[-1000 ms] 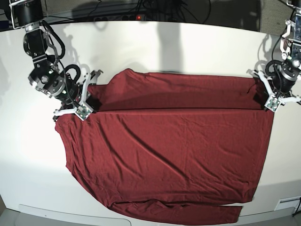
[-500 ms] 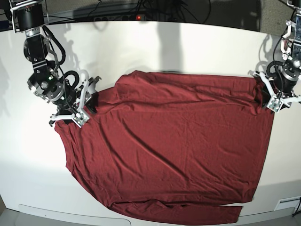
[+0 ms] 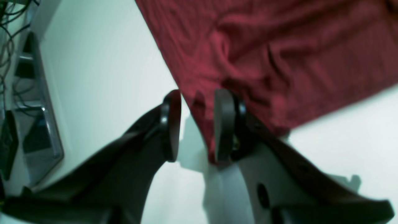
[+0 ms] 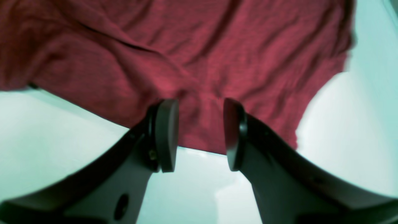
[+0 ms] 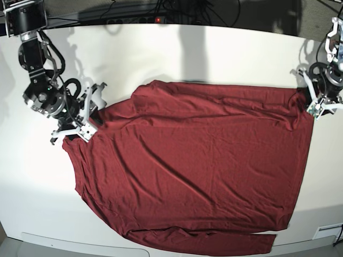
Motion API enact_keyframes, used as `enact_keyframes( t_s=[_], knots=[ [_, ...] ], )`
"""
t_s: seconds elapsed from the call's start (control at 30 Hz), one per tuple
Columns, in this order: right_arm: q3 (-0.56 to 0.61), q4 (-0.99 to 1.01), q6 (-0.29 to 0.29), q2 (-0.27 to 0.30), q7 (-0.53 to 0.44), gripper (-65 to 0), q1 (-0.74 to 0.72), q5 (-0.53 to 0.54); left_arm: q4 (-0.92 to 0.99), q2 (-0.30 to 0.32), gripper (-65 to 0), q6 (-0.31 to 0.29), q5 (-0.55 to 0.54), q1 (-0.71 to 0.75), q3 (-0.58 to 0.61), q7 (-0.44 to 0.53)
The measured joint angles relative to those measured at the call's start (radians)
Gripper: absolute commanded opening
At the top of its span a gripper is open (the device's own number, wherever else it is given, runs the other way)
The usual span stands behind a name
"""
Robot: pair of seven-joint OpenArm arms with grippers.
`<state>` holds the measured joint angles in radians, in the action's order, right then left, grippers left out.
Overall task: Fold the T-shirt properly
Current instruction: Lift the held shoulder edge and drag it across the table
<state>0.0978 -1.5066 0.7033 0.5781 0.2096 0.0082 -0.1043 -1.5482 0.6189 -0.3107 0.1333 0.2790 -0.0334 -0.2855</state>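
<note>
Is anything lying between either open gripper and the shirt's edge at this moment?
Nothing visible. The left gripper straddles the T-shirt hem with open jaws, and the right gripper sits at the fabric's edge, only bare white table around them.

- Right arm (image 5: 40, 80): black jointed housings, rounded at the joints, with black cables looping along the outside.
- Right gripper (image 4: 199, 133): white bracket frame in the base view; two dark curved fingers ending in flat, rounded black pads (image 4: 166, 135); a small round hole shows in one finger.
- Left arm (image 5: 333, 53): black body with white brackets and thin dark cables beside it.
- Left gripper (image 3: 196, 126): same dark curved fingers with oval black pads (image 3: 222, 124); a small hole in one finger, a small bright fastener on the other pad's rim.
</note>
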Motion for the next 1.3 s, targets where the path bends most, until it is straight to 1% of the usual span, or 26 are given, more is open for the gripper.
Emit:
enact_keyframes(
  t_s=[0.1, 0.17, 0.27, 0.37, 0.43, 0.5, 0.57, 0.63, 0.7, 0.83, 0.93, 1.07, 1.1, 1.13, 1.27, 1.3],
  knots=[
    [0.0, -0.033, 0.002, 0.034, 0.006, -41.1, -0.002, -0.001, -0.034, 0.01, -47.2, -0.003, 0.056, 0.053, 0.0, 0.002],
    [0.011, -0.047, 0.001, 0.057, 0.009, -41.1, -0.002, -0.006, -0.037, 0.009, -47.2, -0.013, 0.079, 0.077, 0.0, 0.025],
    [0.074, -0.058, 0.001, 0.085, 0.011, -41.1, 0.001, -0.091, -0.038, 0.01, -47.1, -0.02, 0.13, 0.117, 0.0, 0.043],
    [0.182, -0.058, 0.002, 0.098, 0.013, -41.1, 0.004, -0.168, -0.038, 0.009, -47.1, -0.025, 0.167, 0.142, 0.0, 0.054],
    [0.252, -0.058, 0.003, 0.097, 0.008, -41.0, 0.006, -0.227, -0.038, 0.01, -46.5, -0.023, 0.201, 0.146, 0.0, 0.066],
    [0.315, -0.058, 0.005, 0.095, 0.004, -41.0, 0.007, -0.288, -0.038, 0.01, -44.9, -0.023, 0.207, 0.147, 0.0, 0.066],
    [0.354, -0.063, -0.003, 0.096, -0.006, -41.0, 0.001, -0.34, -0.037, 0.009, -44.5, -0.023, 0.207, 0.147, 0.0, 0.074],
    [0.382, -0.064, -0.004, 0.098, -0.005, -41.0, -0.005, -0.369, -0.037, 0.01, -44.5, -0.041, 0.207, 0.147, 0.0, 0.085],
    [0.399, -0.064, -0.01, 0.098, 0.002, -41.0, -0.003, -0.369, -0.037, 0.009, -44.5, -0.082, 0.207, 0.147, 0.0, 0.096],
    [0.4, -0.056, -0.01, 0.09, 0.002, -41.0, -0.006, -0.368, -0.037, 0.005, -44.4, -0.082, 0.208, 0.147, 0.0, 0.096],
    [0.401, -0.016, -0.01, 0.067, 0.001, -41.1, -0.024, -0.364, -0.037, 0.004, -44.5, -0.083, 0.207, 0.147, 0.0, 0.095],
    [0.4, 0.066, -0.01, 0.035, -0.03, -41.5, -0.074, -0.361, -0.036, 0.005, -44.5, -0.082, 0.207, 0.147, 0.0, 0.097],
    [0.4, 0.079, -0.01, 0.03, -0.029, -43.2, -0.081, -0.362, -0.036, 0.004, -44.5, -0.082, 0.207, 0.147, 0.0, 0.097],
    [0.4, 0.085, -0.01, 0.026, -0.027, -46.5, -0.083, -0.364, -0.036, 0.004, -44.5, -0.082, 0.207, 0.148, 0.0, 0.096],
    [0.401, 0.087, -0.01, 0.026, -0.013, -65.0, -0.079, -0.364, -0.036, 0.005, -44.6, -0.082, 0.207, 0.147, 0.0, 0.095],
    [0.401, 0.087, -0.01, 0.026, -0.005, -65.0, -0.08, -0.364, -0.036, 0.004, -44.6, -0.082, 0.207, 0.147, 0.0, 0.091]
  ],
)
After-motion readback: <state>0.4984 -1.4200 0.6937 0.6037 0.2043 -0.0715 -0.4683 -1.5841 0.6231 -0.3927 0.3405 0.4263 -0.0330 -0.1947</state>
